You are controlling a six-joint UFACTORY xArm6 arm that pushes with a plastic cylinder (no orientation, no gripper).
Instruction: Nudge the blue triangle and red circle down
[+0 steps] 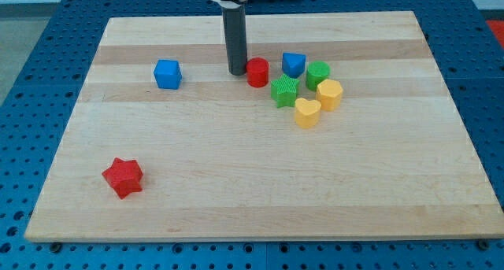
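The red circle (257, 72) stands on the wooden board (260, 183) near the view's top centre. The blue triangle (294, 64) sits just to its right. My tip (237, 72) is on the board right beside the red circle's left side, touching or nearly touching it. The rod rises straight up toward the view's top edge.
A green star (285, 90), a green block (318, 74), a yellow hexagon-like block (330, 94) and a yellow heart (307, 112) cluster just right of and below the two task blocks. A blue cube (168, 74) lies at the left. A red star (123, 177) lies at the bottom left.
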